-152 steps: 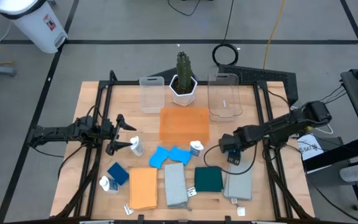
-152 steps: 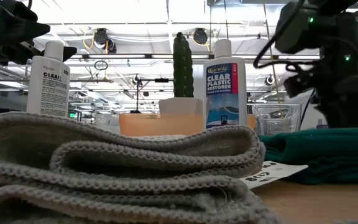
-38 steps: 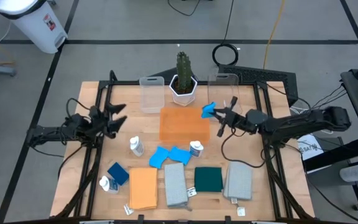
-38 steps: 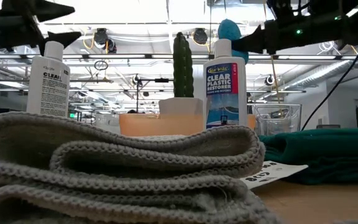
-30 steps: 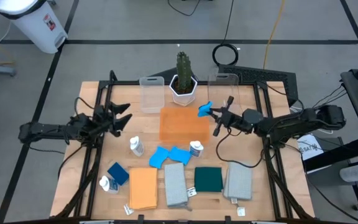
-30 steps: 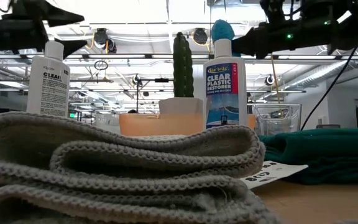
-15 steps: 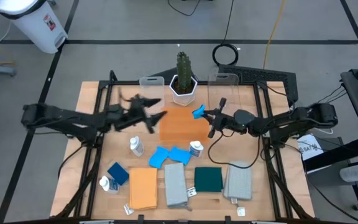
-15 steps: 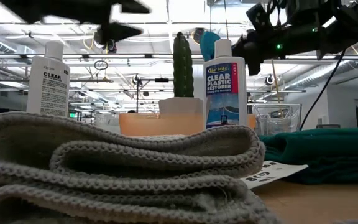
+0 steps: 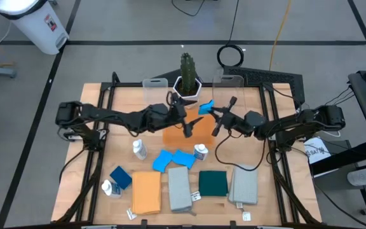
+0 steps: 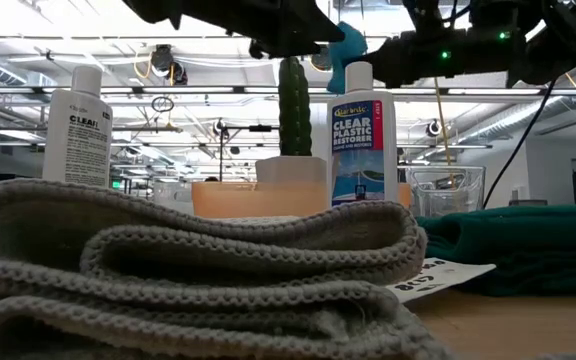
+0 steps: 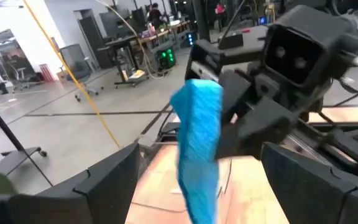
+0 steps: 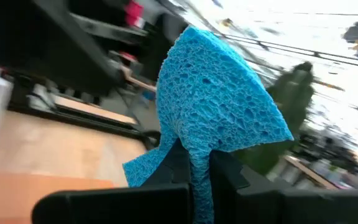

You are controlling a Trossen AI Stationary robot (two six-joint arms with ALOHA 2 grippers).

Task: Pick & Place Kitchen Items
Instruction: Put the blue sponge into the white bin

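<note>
A bright-blue sponge (image 9: 205,107) hangs in the air over the far edge of the orange tray (image 9: 202,132), with my right gripper (image 9: 213,114) shut on it. My left gripper (image 9: 188,116) reaches in from the table's left and stands open. In the left wrist view its fingers (image 11: 114,177) stand on either side of the sponge (image 11: 199,137) without touching it. In the low view the sponge (image 10: 346,45) shows above a white bottle's cap. More sponges (image 9: 173,158), bottles (image 9: 138,149) and folded cloths (image 9: 178,187) lie on the near half of the table. My right gripper pinches one end of the sponge (image 12: 188,146) between its two fingers, and the sponge is creased where they meet it. The fingers come about level from the table's right side. The rest of the sponge stands out past the fingertips, lifted clear of the tray.
A cactus in a white pot (image 9: 187,86) stands at the far middle between two clear bins (image 9: 155,95) (image 9: 229,95). Orange (image 9: 146,192), dark green (image 9: 213,183) and grey (image 9: 243,186) cloths lie along the near edge, with a bottle (image 9: 200,151) beside the tray.
My left gripper has swung fast from the table's left side toward the right and upward, rolling as it went. It now faces the sponge and has stayed open. My right gripper has shut on the sponge and lifted it.
</note>
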